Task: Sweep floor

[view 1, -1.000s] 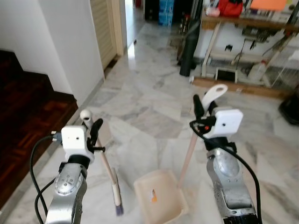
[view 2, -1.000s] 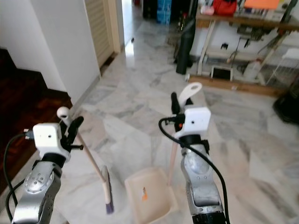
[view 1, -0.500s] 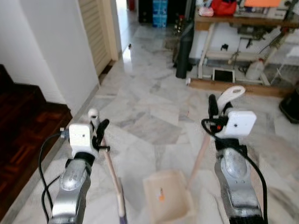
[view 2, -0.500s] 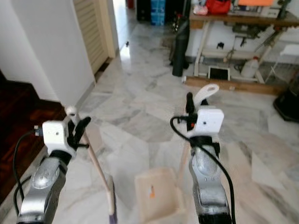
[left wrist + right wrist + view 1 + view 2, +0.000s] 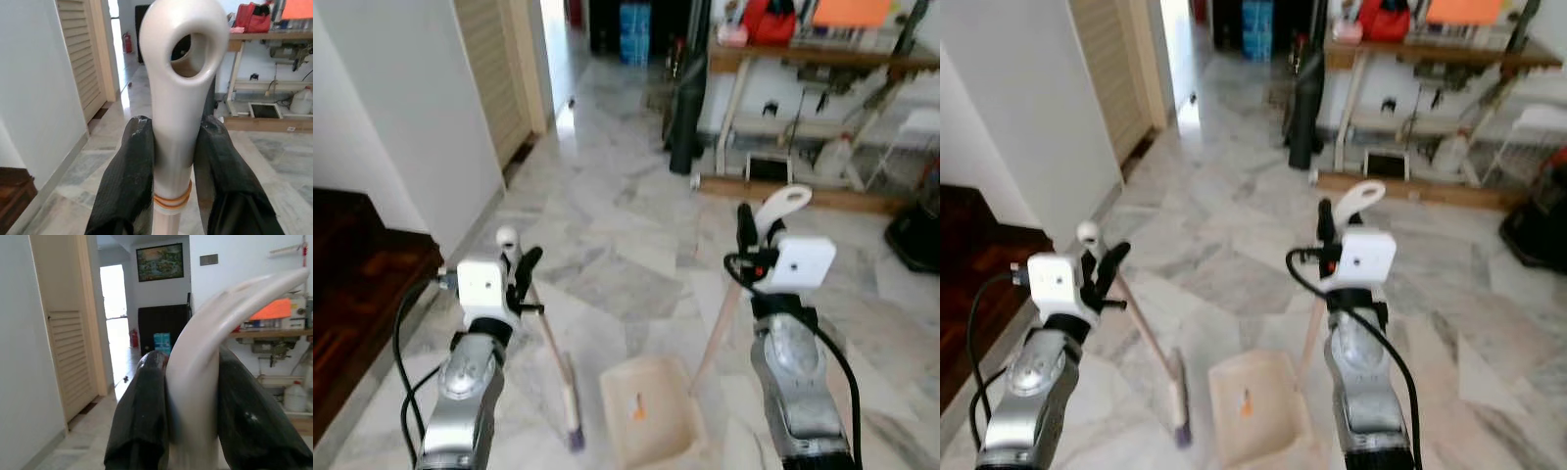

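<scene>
Left eye view looks down at a shiny grey and white marble floor [image 5: 626,215] with both silver arms held out in front. The left gripper [image 5: 516,277] has its two black fingers [image 5: 128,181] squeezed tight around the top of a long cream plastic broom handle [image 5: 544,338], just under the round loop with a hole at its end. The handle slants down to the floor, where the small broom head with dark bristles [image 5: 572,421] touches the marble just beside a cream plastic dustpan [image 5: 646,423]. The dustpan sits on the floor between the two arms, and a small orange scrap [image 5: 637,411] lies inside it. The right gripper [image 5: 752,235] has its fingers [image 5: 144,416] closed on the curved white top of the dustpan's long pale handle [image 5: 720,328], which leans up from the pan. On the left side stands a white wall [image 5: 421,108] with dark wooden stairs [image 5: 357,294] beside it, and a pale slatted door [image 5: 494,69] farther back. At the far end a wooden counter [image 5: 822,59] carries a red bag [image 5: 781,20] and other things too blurry to name.
</scene>
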You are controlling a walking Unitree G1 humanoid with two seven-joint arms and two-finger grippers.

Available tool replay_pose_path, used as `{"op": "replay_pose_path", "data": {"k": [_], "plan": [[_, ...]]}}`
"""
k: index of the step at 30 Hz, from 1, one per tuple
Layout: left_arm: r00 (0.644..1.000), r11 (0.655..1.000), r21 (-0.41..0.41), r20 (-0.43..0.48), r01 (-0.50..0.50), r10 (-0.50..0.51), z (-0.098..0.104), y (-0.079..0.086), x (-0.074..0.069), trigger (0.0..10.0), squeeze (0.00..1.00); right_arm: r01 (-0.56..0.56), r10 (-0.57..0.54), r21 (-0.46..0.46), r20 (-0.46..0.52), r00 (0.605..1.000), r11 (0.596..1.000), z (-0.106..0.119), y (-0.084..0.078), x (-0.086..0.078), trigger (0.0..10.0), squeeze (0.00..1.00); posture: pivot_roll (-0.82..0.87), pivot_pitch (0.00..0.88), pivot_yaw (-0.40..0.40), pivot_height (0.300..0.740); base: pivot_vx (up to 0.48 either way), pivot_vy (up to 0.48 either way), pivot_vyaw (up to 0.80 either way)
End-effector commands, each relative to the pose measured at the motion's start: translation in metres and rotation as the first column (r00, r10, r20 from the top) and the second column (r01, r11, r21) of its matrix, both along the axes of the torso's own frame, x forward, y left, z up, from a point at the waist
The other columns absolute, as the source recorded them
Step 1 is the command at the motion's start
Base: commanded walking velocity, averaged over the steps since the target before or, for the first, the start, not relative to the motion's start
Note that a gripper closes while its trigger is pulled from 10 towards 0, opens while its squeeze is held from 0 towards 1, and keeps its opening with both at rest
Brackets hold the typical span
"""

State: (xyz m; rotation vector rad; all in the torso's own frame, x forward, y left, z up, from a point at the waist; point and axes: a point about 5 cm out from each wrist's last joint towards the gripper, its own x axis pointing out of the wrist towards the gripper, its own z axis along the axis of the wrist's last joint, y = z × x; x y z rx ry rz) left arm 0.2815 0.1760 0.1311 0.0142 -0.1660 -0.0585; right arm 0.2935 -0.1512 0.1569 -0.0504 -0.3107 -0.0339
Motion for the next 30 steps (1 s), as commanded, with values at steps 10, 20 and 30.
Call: {"op": "replay_pose_path", "data": {"k": [10,20,30], "plan": [[0.998,0.999,0.038,0.063,0.014,-0.016,0.0191,0.0028,0.0013,10.0,0.00,0.008,-0.008,0.008,0.045,0.999,1.000,0.0098,0.0035,-0.0001,10.0,0.00,-0.05,0.000,0.045,0.740,0.318,0.000,0.00],[0.998,0.999,0.035,0.067,0.018,-0.020,0.0230,0.0014,0.0037,10.0,0.00,0.009,-0.009,0.008,0.047,0.999,1.000,0.0133,0.0042,-0.0001,10.0,0.00,-0.08,0.000,0.044,0.740,0.313,0.000,0.00],[0.998,0.999,0.045,0.058,0.012,-0.014,0.0217,0.0071,0.0002,10.0,0.00,0.018,-0.019,0.033,0.035,0.999,0.999,0.0124,0.0039,-0.0027,10.0,0.00,-0.11,0.006,0.061,0.740,0.000,0.000,-0.20]]}}
